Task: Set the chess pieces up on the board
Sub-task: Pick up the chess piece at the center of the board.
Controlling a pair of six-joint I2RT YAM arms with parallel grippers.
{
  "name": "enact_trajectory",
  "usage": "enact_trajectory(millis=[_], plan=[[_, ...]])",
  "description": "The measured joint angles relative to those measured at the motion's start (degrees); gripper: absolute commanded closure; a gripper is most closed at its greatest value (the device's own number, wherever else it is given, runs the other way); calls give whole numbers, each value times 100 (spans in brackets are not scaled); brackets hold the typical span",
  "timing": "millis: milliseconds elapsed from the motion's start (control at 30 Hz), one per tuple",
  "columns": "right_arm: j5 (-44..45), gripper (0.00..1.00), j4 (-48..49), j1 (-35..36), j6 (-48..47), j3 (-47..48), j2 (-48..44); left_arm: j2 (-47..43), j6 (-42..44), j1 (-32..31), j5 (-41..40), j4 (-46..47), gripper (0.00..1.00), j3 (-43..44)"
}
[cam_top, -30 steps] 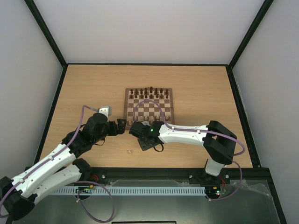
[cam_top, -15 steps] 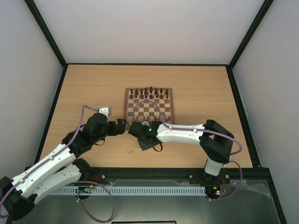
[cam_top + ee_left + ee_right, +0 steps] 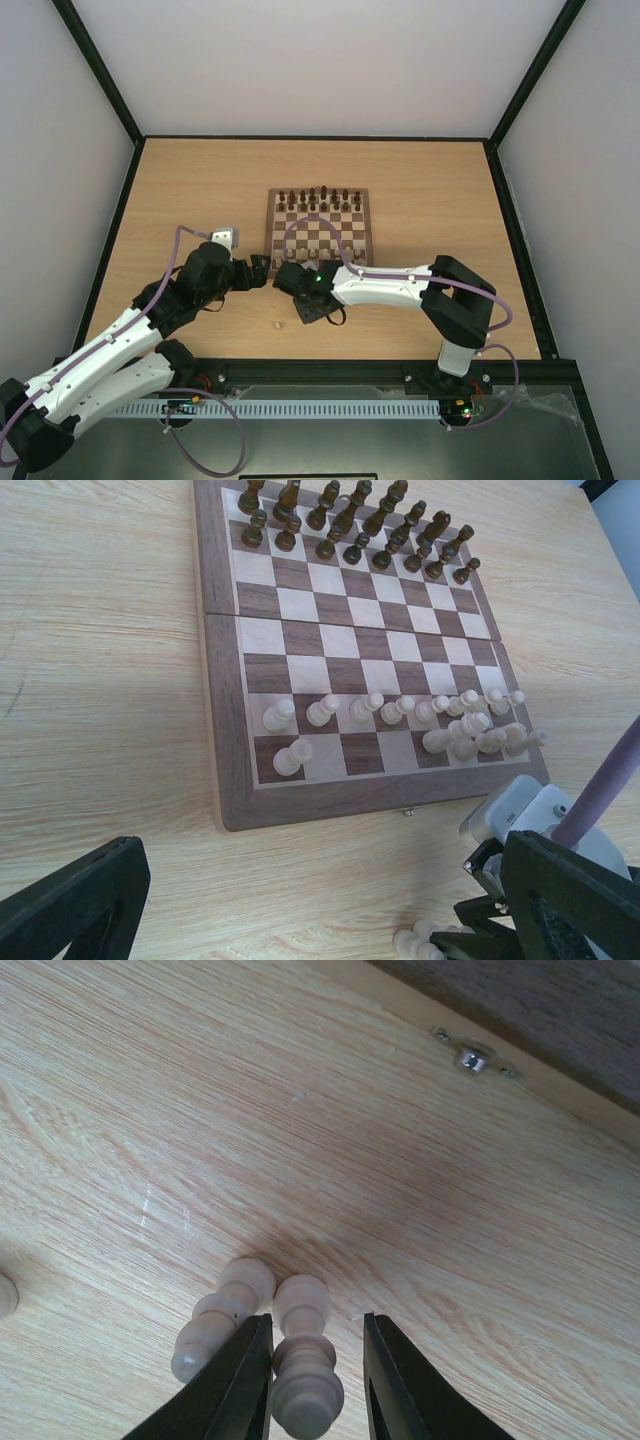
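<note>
The right gripper (image 3: 315,1390) points down at the table (image 3: 150,1110), just off the near edge of the board (image 3: 540,1010). Its two black fingers (image 3: 240,1385) are a little apart, with one pale piece (image 3: 303,1360) lying between them. The left finger touches the piece and the right finger does not. A second pale piece (image 3: 215,1315) lies right beside the first one, outside the fingers. The board's metal latch (image 3: 470,1058) is close ahead. The right arm (image 3: 385,287) lies low and stretches sideways along the board's near edge.

The left gripper (image 3: 258,268) is wide open and holds nothing, just off the board's near left corner. The left arm (image 3: 130,330) bends back from there.

Most pale pieces (image 3: 322,710) stand in the board's two near rows, crowded toward the right. The dark pieces (image 3: 340,525) fill the far rows. Left of the board, wood table runs to the black frame (image 3: 110,230).
</note>
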Motion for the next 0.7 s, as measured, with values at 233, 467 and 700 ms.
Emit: enact_trajectory(millis=[233,467,700], plan=[[-13,79,33,-2,-26,0,155,0,0,0,-2,0,1,0],[11,80,63,-70,-48,-4,267,-7,0,0,-2,0,1,0],[140,80,66,-129,-48,-55,267,-13,0,0,-2,0,1,0]])
